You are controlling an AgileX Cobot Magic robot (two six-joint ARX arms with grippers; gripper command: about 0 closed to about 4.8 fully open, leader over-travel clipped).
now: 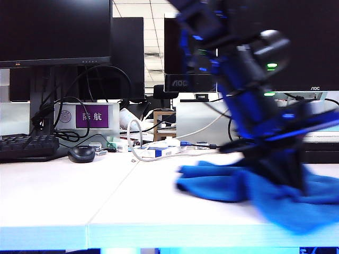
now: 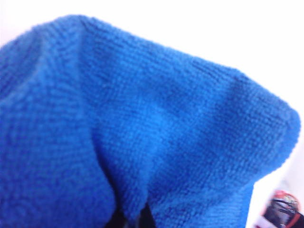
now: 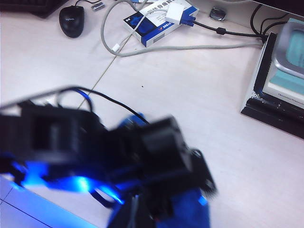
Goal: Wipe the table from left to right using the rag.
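The bright blue rag (image 1: 233, 185) lies bunched on the right half of the white table (image 1: 63, 196). My left arm reaches across to it, motion-blurred, and the left gripper (image 1: 288, 177) comes down into the cloth. In the left wrist view the rag (image 2: 142, 123) fills most of the frame, and the left gripper (image 2: 135, 221) is shut on a fold, with only its dark fingertips (image 2: 147, 219) showing. The right wrist view looks down on that blurred left arm (image 3: 118, 152) and a corner of the rag (image 3: 190, 213). My right gripper's own jaws are lost in the blur there.
A keyboard (image 1: 26, 145), a mouse (image 1: 81, 154) and a blue-white box with cables (image 1: 159, 151) sit along the back of the table under the monitors. A dark seam (image 1: 114, 196) runs between the two panels. A grey device on books (image 3: 280, 85) stands at the far right.
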